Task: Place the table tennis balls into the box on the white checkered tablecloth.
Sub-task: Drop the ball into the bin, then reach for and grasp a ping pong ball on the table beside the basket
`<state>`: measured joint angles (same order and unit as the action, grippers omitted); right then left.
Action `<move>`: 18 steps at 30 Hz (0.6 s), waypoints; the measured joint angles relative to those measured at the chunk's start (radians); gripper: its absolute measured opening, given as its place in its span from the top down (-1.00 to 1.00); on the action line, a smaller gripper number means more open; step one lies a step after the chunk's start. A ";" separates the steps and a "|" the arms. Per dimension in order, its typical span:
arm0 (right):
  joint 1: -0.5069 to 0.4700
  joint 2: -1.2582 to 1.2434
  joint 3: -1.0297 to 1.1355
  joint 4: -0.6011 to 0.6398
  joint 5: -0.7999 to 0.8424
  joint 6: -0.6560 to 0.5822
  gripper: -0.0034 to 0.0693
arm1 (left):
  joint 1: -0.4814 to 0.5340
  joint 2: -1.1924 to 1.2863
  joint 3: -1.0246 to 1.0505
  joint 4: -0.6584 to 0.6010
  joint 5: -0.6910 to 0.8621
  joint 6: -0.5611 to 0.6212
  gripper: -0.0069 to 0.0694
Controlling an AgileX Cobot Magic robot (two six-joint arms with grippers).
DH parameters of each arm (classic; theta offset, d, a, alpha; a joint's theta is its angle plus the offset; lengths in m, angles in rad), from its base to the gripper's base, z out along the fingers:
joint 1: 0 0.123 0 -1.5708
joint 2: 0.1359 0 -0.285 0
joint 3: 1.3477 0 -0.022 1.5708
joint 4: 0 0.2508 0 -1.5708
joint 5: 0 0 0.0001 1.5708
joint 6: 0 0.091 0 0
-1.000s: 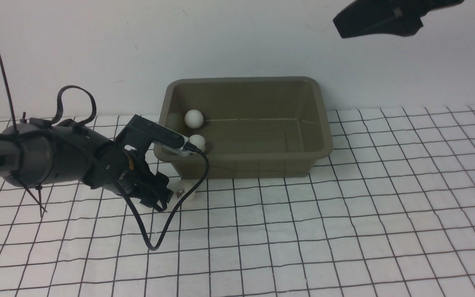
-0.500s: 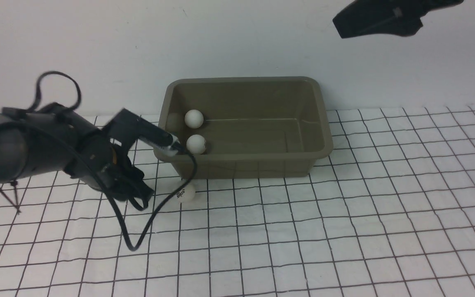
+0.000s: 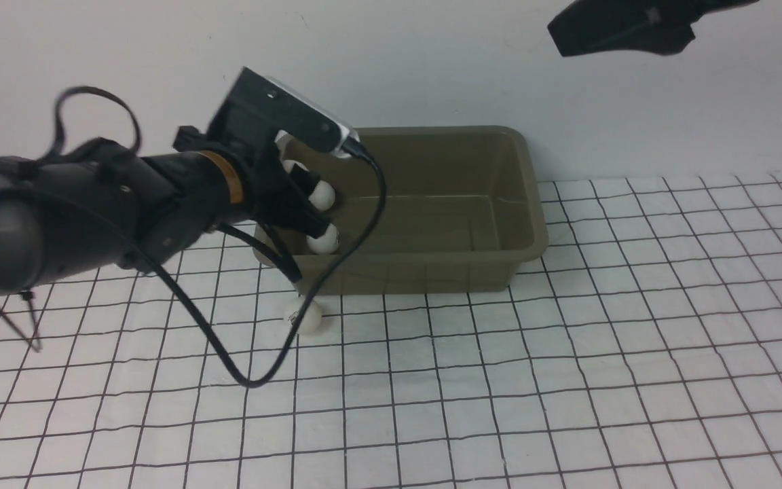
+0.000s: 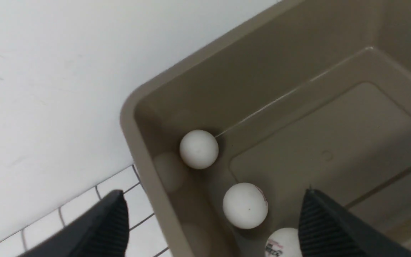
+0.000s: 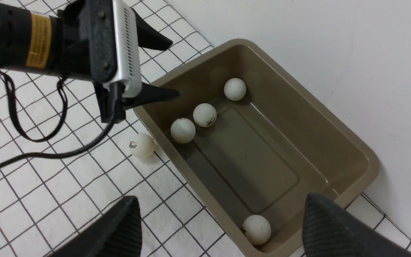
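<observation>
Left end effector (image 4: 214, 192) and right end effector (image 5: 220, 198) spread; print on loose ball (image 5: 142, 145) illegible.

4 balls (image 5: 204, 115) lie in the box (image 5: 309, 117); a 5th ball (image 5: 142, 145) rests on the tablecloth (image 5: 30, 200) just beside it

The left arm (image 3: 92, 204) hides the box's (image 3: 432, 268) left end, and the left wrist view crops one ball (image 4: 282, 243).

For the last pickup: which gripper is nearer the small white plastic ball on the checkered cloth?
Left. The left gripper hangs over the olive-grey plastic tub's left end, just beyond the ball; the right gripper is high, far right.
</observation>
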<state>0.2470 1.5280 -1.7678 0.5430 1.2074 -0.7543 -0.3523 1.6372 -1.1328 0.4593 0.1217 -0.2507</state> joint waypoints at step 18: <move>0.000 0.000 0.000 -0.001 0.001 0.000 -0.60 | -0.023 -0.278 0.061 -0.374 0.520 0.197 -0.30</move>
<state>0.2470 1.5280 -1.7678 0.5420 1.2086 -0.7543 -0.3756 1.3595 -1.0721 0.0849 0.6422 -0.0535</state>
